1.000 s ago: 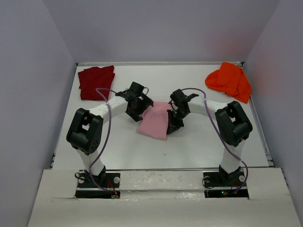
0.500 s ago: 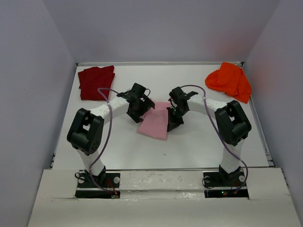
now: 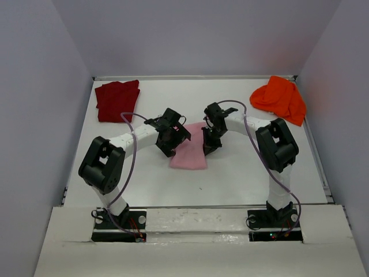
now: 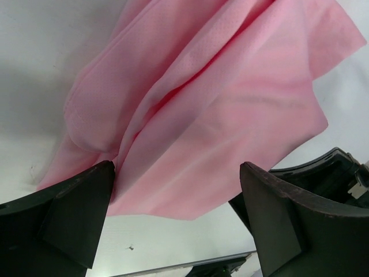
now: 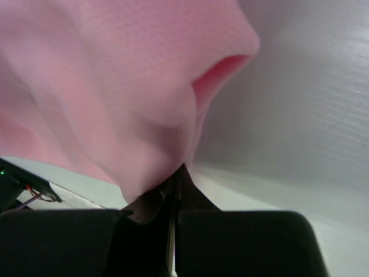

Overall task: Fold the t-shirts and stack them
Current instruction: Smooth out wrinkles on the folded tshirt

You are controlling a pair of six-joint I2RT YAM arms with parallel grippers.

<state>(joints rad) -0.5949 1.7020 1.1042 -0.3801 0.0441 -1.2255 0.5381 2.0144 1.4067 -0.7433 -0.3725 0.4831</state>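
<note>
The light pink t-shirt [image 3: 190, 154] lies folded in the middle of the table, between both grippers. My right gripper [image 3: 207, 144] sits at the shirt's right edge, shut on a fold of the pink cloth [image 5: 144, 104], which bulges up just ahead of the pinched tips [image 5: 183, 168]. At the shirt's left edge, my left gripper [image 3: 171, 142] is open; its fingers [image 4: 86, 202] straddle the pink cloth [image 4: 219, 115] without closing on it. The dark red t-shirt [image 3: 117, 99] lies folded at the back left. A crumpled heap at the back right is the orange t-shirt [image 3: 281, 98].
The white table [image 3: 242, 173] is bounded by a raised rim at the back and sides, with grey walls around it. Both arm bases are bolted at the near edge. The right arm's body shows past my left gripper's right finger [image 4: 323, 173].
My left gripper slid right and nearer, onto the pink shirt's left edge. The right gripper shifted slightly back and left with its pinch of cloth, and the shirt now lies a little narrower.
</note>
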